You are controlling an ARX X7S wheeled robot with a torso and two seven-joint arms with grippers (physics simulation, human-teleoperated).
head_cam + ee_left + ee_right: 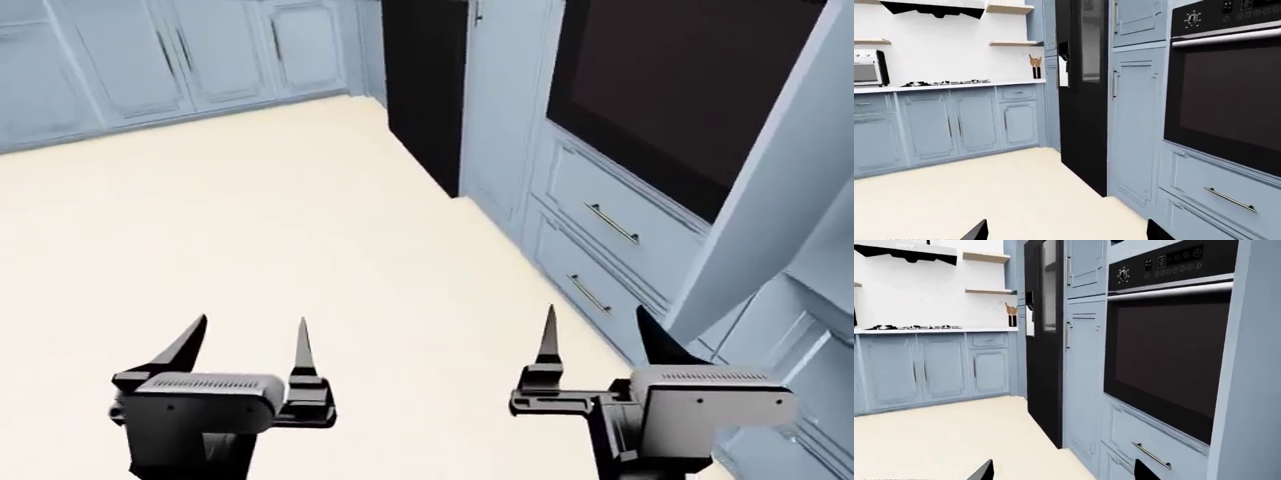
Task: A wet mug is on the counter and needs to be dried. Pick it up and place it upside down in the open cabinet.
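Note:
The red mug is not in any view. The open cabinet with shelves is not in view either. A white counter (pixel 947 86) with a blue-grey panelled base runs along the far wall; it also shows in the right wrist view (pixel 934 330). My left gripper (pixel 248 345) is open and empty, held low over the cream floor. My right gripper (pixel 597 335) is open and empty beside the oven wall. In both wrist views only the dark fingertips (pixel 977 231) (pixel 982 472) show, wide apart.
A black built-in oven (pixel 667 90) with drawers (pixel 614 225) below stands close on the right. A black fridge (pixel 424 80) stands beyond it. A hob (pixel 944 82), a toaster oven (pixel 869 67), wall shelves (pixel 1013 43) and a utensil holder (pixel 1035 67) are at the far counter.

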